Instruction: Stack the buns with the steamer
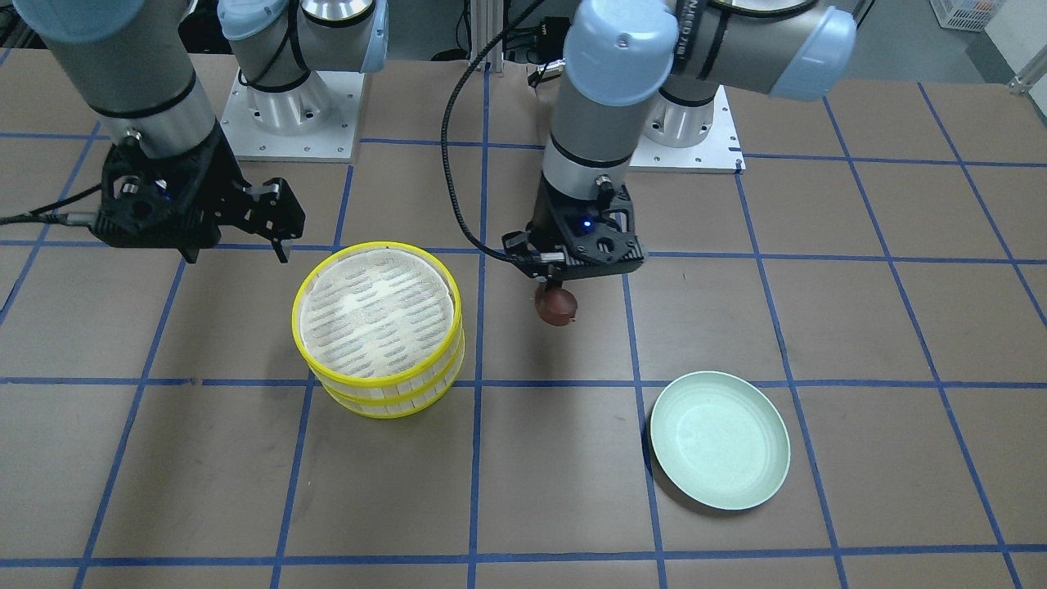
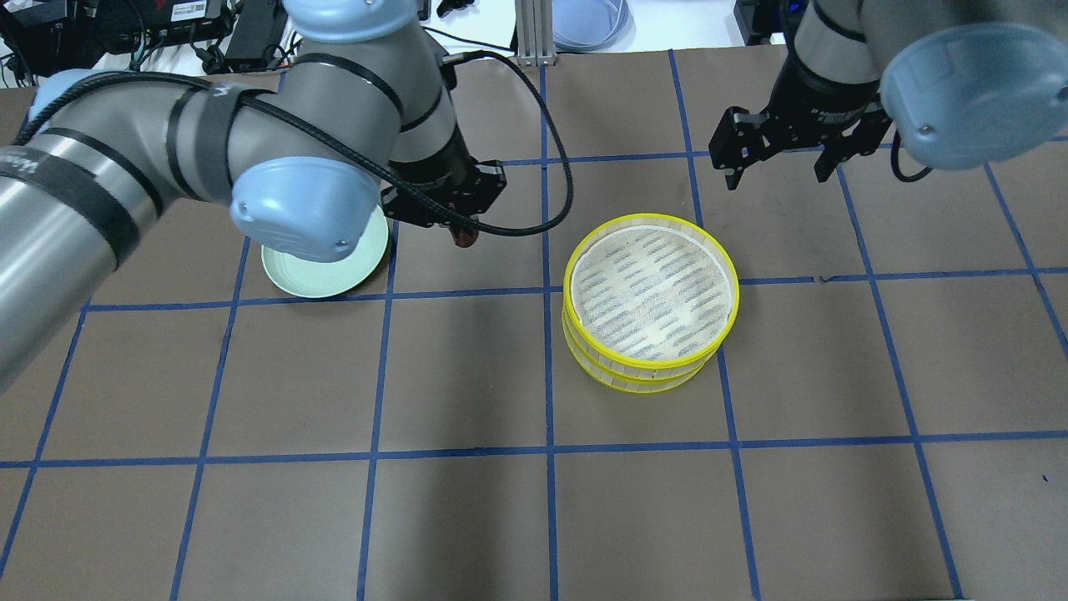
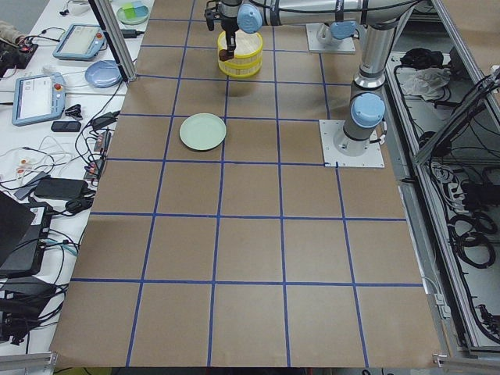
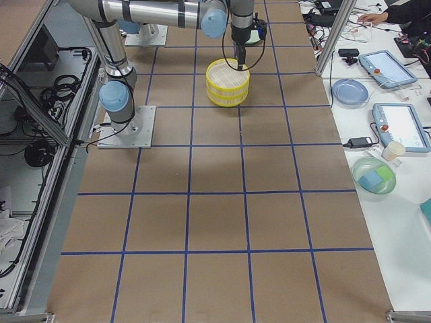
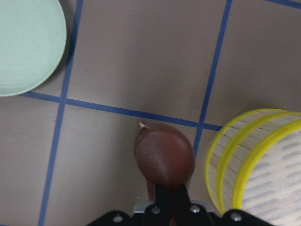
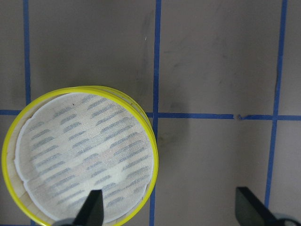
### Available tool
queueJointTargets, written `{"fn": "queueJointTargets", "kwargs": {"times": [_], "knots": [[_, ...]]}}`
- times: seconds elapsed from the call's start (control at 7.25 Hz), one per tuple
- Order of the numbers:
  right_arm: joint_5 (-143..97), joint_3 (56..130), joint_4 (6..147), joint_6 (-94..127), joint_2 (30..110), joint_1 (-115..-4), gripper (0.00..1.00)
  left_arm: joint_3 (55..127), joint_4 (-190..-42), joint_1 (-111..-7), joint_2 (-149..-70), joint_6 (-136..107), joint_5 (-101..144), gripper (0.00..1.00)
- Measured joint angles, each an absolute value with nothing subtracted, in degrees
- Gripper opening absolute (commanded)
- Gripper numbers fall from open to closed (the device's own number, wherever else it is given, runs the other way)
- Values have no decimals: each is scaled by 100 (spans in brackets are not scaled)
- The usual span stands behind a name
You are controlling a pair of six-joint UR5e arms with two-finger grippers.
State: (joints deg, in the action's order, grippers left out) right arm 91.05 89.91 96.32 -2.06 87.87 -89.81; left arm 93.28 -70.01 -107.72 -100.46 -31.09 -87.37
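My left gripper [image 1: 554, 288] is shut on the glossy dark reddish-brown bun [image 1: 556, 305] and holds it above the table, between the plate and the steamer. In the left wrist view the bun [image 5: 163, 155] hangs just left of the steamer's wall [image 5: 256, 160]. The steamer [image 1: 378, 327] is a stack of yellow-rimmed tiers, and its top tier shows only a white liner [image 2: 651, 292]. My right gripper [image 2: 778, 175] is open and empty, hovering just beyond the steamer [image 6: 80, 155]. The pale cream bun is out of view.
A pale green round plate [image 1: 720, 439] lies empty on the brown paper, on my left side and partly under the left arm [image 2: 325, 271]. Blue tape lines grid the table. Tablets, cables and bowls sit on side benches beyond the table's far edge.
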Motion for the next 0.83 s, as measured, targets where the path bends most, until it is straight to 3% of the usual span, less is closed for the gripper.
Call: {"fn": "queueJointTargets", "kwargs": {"times": [0.14, 0.28, 0.41, 0.55, 0.83], "knots": [[9105, 8612, 9263, -201, 8919, -8980, 100, 9328, -6639, -11143, -10141, -3750, -8542, 4], [9103, 8254, 8904, -193, 8995, -8978, 100, 9334, -6259, -11425, -10286, -4301, -8275, 14], [9074, 8025, 8666, -183, 9074, -8979, 100, 9344, -5956, -11652, -10528, -4678, -8086, 74], [9025, 7943, 8566, -178, 9147, -8984, 100, 9359, -5790, -11780, -10794, -4827, -8028, 100], [8969, 7983, 8549, -182, 9197, -8983, 100, 9363, -5643, -11861, -11101, -4881, -8015, 100]]}}
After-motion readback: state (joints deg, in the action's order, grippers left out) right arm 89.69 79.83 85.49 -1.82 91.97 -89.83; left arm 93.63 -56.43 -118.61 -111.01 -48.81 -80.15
